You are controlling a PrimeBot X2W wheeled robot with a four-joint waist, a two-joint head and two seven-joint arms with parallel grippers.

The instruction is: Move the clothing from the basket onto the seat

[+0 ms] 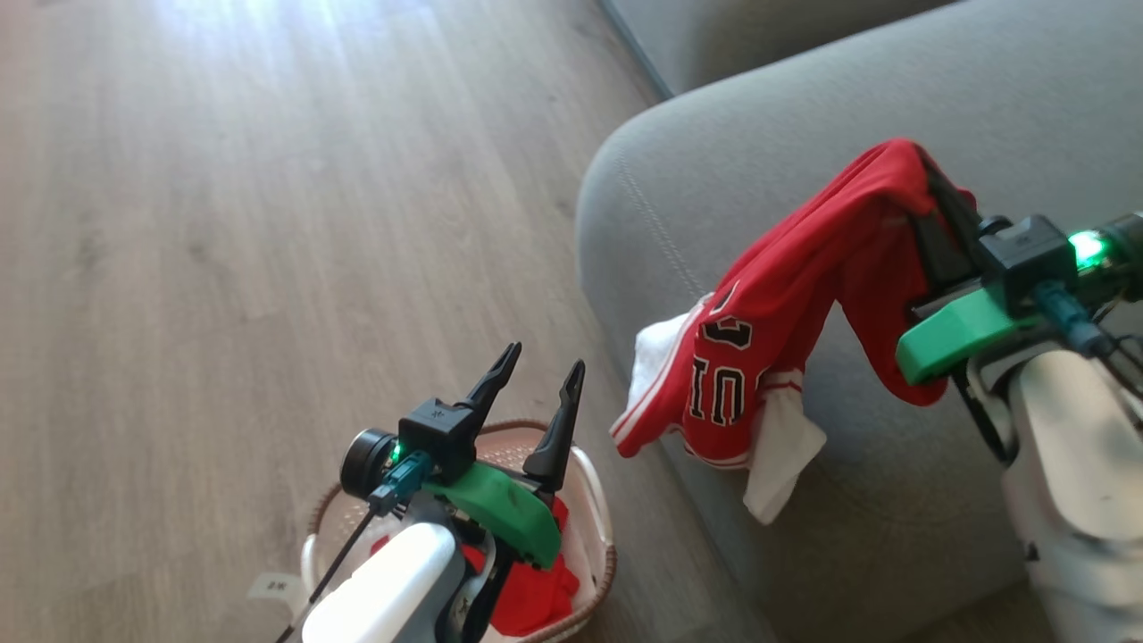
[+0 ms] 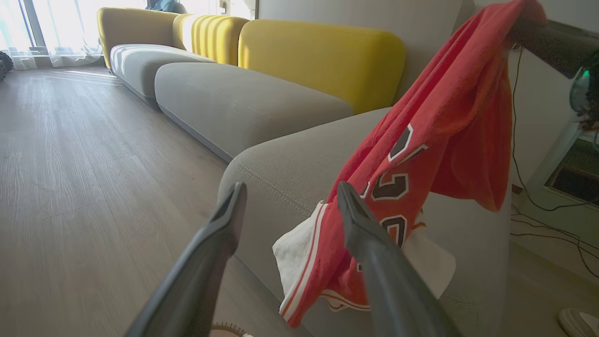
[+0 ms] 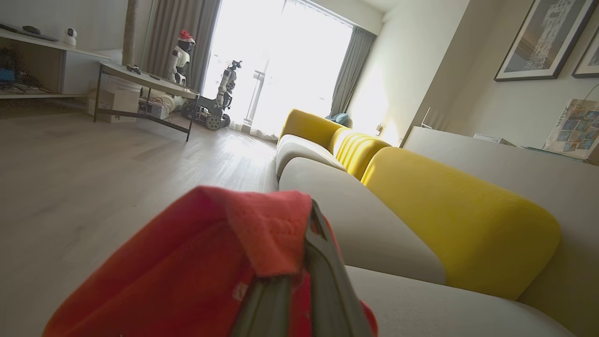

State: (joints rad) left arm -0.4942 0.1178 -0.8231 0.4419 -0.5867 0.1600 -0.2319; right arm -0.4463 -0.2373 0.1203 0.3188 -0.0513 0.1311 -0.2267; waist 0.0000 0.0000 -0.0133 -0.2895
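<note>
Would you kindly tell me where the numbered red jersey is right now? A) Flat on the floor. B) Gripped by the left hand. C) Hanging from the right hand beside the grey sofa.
C: the red jersey hangs from the right hand, which is shut on its top fold, in front of the grey sofa, while the left hand is open and empty.

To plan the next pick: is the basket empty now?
Not empty: red fabric lies inside the laundry basket.
</note>
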